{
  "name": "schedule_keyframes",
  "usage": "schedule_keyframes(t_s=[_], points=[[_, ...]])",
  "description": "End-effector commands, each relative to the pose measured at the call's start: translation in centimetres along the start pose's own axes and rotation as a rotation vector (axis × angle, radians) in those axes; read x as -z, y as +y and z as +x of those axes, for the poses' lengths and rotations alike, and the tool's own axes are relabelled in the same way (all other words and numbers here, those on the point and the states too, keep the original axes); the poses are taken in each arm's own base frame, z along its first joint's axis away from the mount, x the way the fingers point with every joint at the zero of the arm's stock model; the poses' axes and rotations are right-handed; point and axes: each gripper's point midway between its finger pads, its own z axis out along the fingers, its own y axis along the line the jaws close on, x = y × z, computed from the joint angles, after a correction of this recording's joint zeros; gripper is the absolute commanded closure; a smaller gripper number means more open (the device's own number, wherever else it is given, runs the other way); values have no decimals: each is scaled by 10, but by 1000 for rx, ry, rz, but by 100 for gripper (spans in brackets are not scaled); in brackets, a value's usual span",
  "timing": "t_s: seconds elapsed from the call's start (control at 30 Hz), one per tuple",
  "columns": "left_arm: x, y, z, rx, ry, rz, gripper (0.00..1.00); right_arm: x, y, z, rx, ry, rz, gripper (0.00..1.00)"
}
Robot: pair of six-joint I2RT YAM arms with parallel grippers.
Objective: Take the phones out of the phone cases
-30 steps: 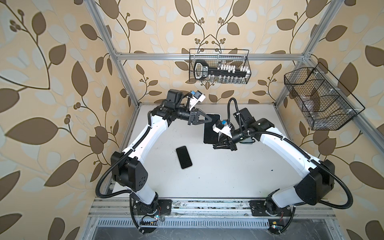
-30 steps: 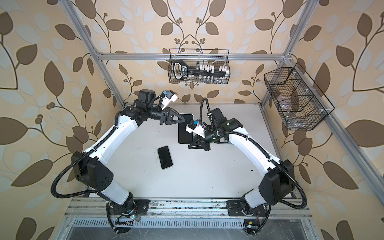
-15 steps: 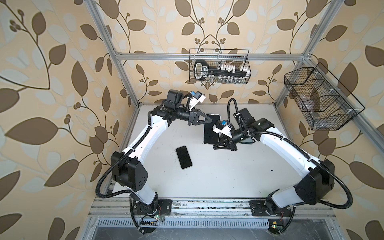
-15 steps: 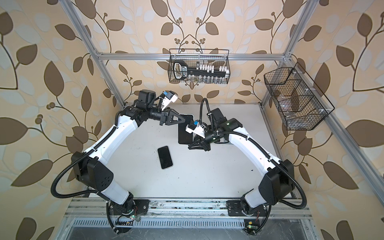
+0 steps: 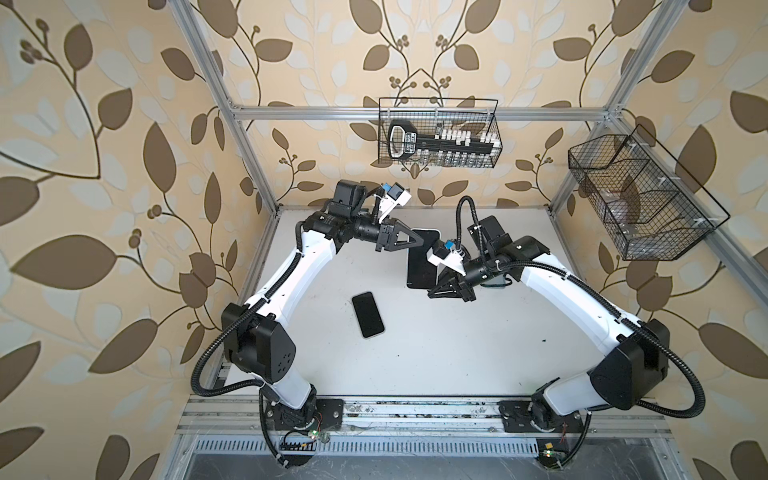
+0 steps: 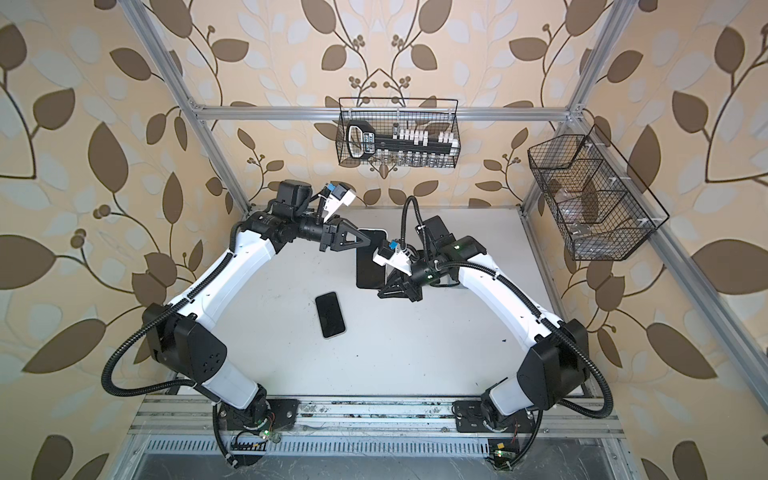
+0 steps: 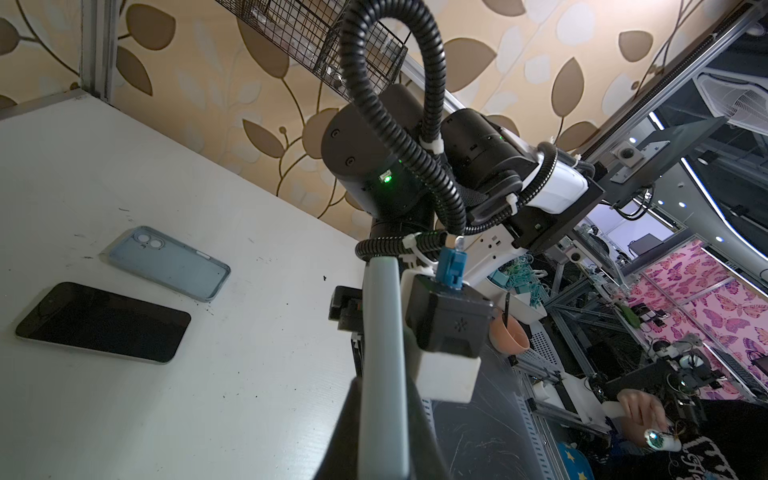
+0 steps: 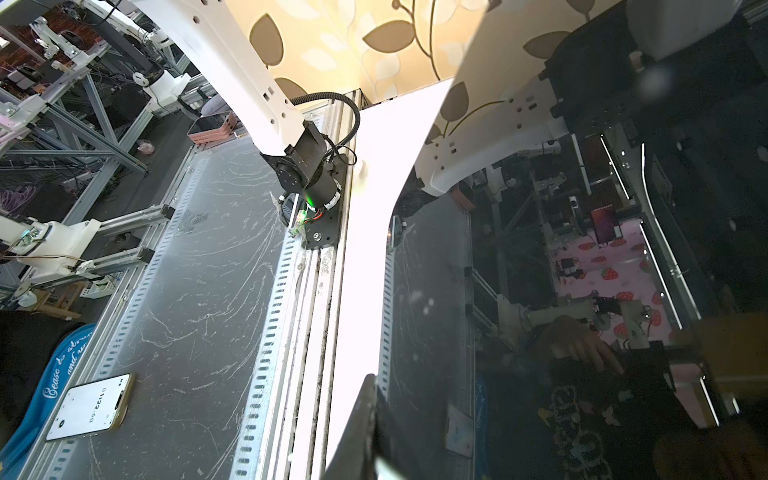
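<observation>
Both arms meet over the matte white table point(image 5: 457, 353), just past the far end of the phone point(image 5: 368, 314). The phone lies flat and bare, screen up. It is a small glossy black rectangle with rounded corners and a thin pale edge.

Between the arms they hold a larger-looking black slab point(image 5: 420, 268), raised above the table on the far side of the phone. Its face is mirror-glossy, and the left wrist view shows its rim as a smooth matte grey-blue band with a rounded corner. I cannot tell whether it is a second phone in a sleeve.

The left gripper point(image 5: 417, 246) is clamped tight on the slab's end farther from the phone, with its dark angular fingers point(image 7: 345, 440) pinching the rim from both sides. The right gripper point(image 5: 433, 292) is closed just as tightly on the slab's end nearer the phone.

In the left wrist view a pale blue phone case point(image 7: 168, 264) lies empty just beside the phone, not touching it. It is a shallow soft-looking shell with round camera cut-outs at one corner.
</observation>
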Motion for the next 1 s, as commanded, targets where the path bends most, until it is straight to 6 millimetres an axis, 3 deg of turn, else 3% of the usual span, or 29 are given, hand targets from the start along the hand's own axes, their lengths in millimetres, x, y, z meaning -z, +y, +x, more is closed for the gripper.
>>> schedule_keyframes(t_s=[0.0,0.1,0.4,0.53,0.97], points=[[7,-32,-18,-120,-20,41,100,7,0,-4,-21,-8,-3,94],[7,-32,-18,-118,-20,39,100,6,-1,-4,-20,-5,-4,100],[8,-44,-18,-79,-24,90,100,2,-17,0,20,-35,18,100],[9,-50,-21,-58,-23,130,100,-4,-31,11,18,-11,49,100],[11,-67,-19,-51,-14,228,100,-12,-29,14,100,-22,-1,100]])
